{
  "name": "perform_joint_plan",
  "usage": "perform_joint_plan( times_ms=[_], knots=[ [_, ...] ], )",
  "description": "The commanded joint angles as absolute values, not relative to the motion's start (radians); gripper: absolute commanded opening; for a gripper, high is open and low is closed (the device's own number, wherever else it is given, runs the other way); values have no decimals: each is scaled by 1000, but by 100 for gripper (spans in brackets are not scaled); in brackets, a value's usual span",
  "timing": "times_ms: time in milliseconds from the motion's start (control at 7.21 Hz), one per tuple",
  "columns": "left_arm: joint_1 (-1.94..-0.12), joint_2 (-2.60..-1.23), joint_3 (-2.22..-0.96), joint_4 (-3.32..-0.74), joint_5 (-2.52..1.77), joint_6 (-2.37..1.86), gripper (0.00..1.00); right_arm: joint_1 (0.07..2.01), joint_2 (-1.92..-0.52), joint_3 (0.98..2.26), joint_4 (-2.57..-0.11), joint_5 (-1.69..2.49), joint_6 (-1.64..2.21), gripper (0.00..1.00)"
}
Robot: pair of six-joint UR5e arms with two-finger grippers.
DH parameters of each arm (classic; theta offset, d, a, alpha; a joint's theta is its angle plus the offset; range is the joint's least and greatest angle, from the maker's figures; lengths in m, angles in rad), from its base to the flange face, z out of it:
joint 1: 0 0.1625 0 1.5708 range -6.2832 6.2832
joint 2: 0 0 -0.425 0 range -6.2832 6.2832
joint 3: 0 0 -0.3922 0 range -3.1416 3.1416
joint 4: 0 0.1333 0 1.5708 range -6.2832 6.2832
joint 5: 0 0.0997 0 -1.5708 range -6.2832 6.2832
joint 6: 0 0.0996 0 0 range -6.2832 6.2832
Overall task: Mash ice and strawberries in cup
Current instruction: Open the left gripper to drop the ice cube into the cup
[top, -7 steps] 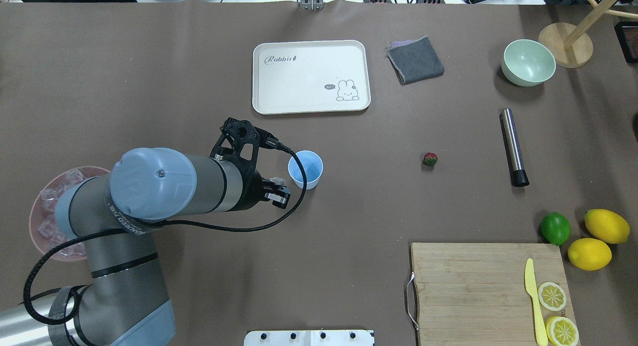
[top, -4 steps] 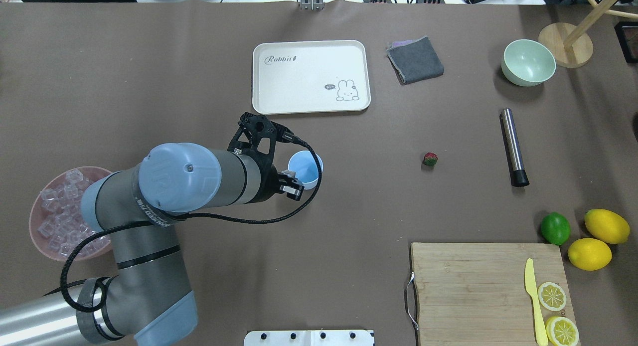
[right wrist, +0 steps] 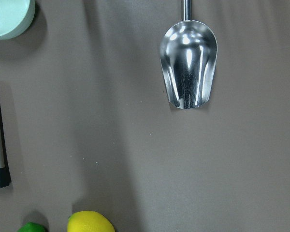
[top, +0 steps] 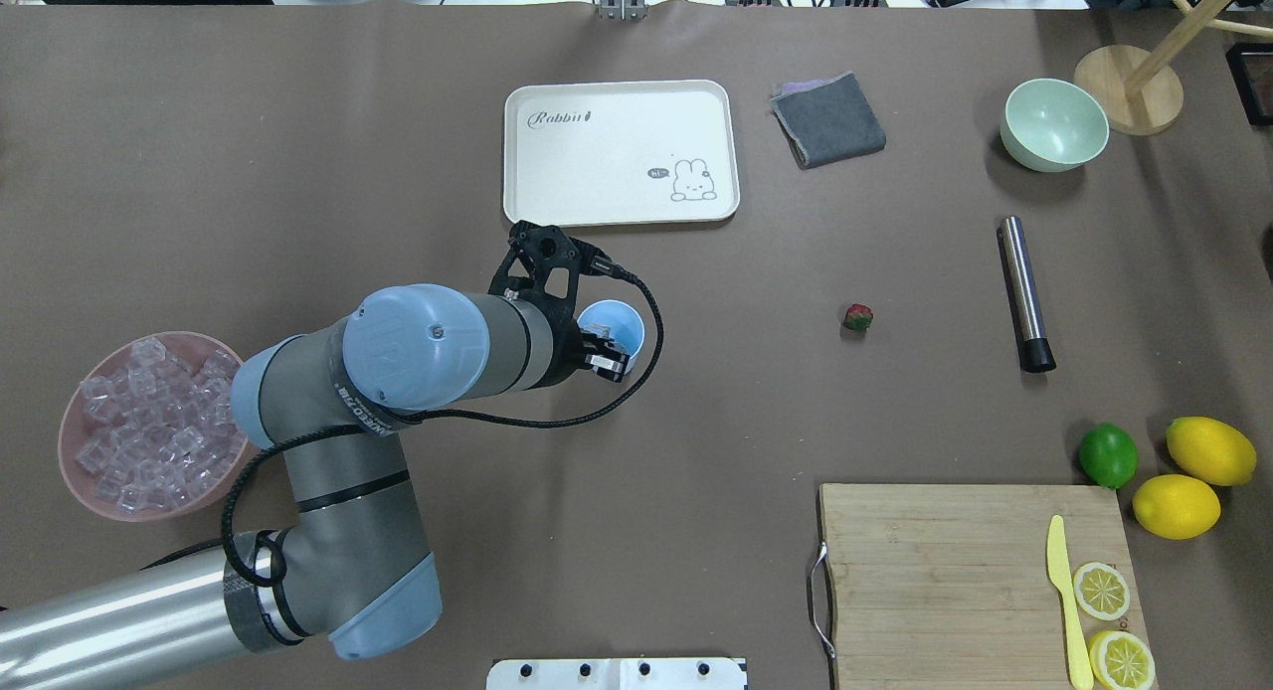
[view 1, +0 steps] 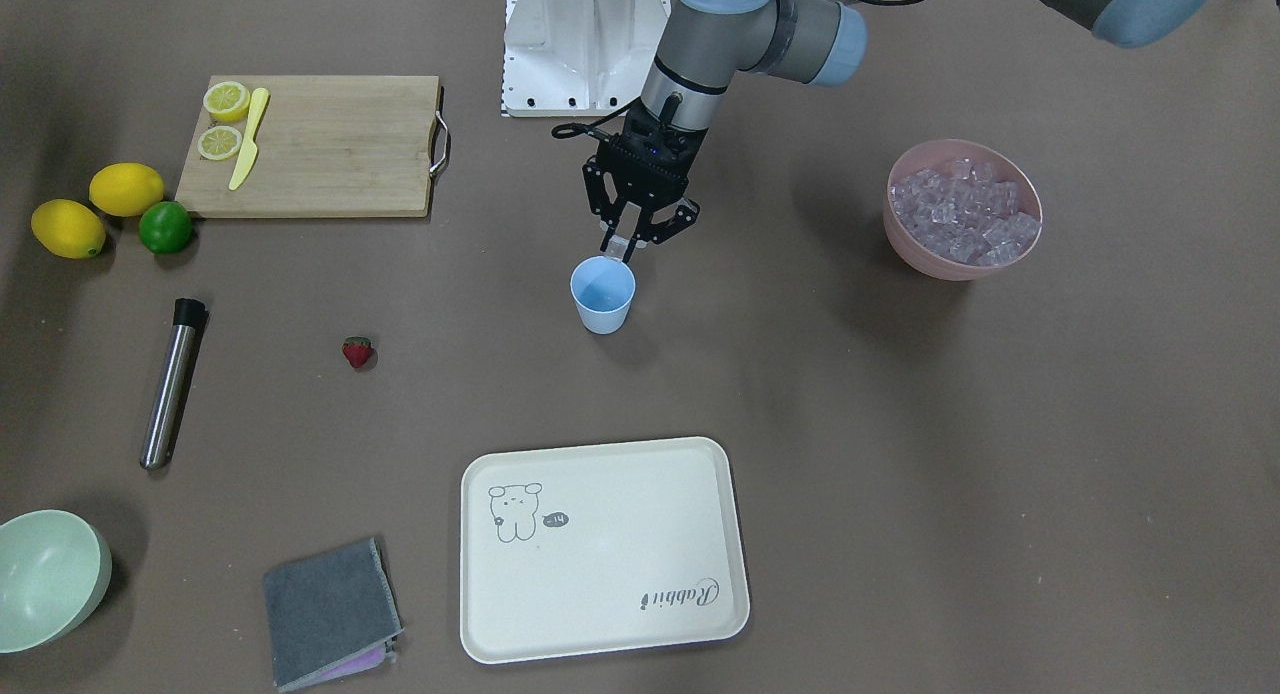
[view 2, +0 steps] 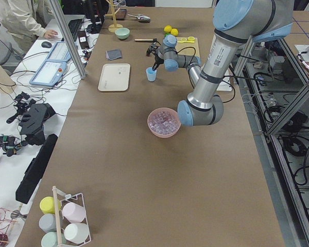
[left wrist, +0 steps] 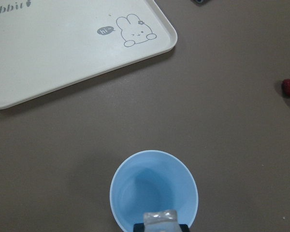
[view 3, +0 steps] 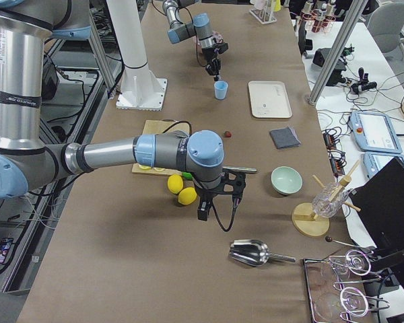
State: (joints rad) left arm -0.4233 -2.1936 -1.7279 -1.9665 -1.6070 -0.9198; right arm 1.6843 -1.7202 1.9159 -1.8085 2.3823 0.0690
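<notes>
The left claw hangs just above the cup, narrowed on one ice cube that it pinches between its tips. The risk is in the position. In the wrist view the cube sits over the rim on the claw's own side, not over the middle of the opening. If the claw lets go here, I judge that the cube may strike the rim and bounce out onto the worktop, or slide down the outer wall. The cup is light and, as far as I can see, has nothing in it, so a tip that goes too low could also tip it over or push it away. The cube looks smooth and glassy, so it may slip from the pinch too early. The strawberry lies on the worktop well apart from the claw, beyond the cup. The pink bowl with the rest of the ice stands well apart on the opposite side. The right claw is far off near the lemons, and it is wide open.
</notes>
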Motion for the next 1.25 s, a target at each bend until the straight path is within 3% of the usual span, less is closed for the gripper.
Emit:
perform_joint_plan(
  times_ms=[0,971,1110],
  knots=[
    [-423,-2224,-1691,-1973,-1605,-920,0,1684,-1720,1916,-1809,2382,69,100],
    [-443,-2238,-1663,-1977,-1605,-922,0,1684,-1720,1916,-1809,2385,69,100],
    [-445,-2238,-1663,-1977,-1598,-923,57,1684,-1720,1916,-1809,2385,69,100]
  ],
)
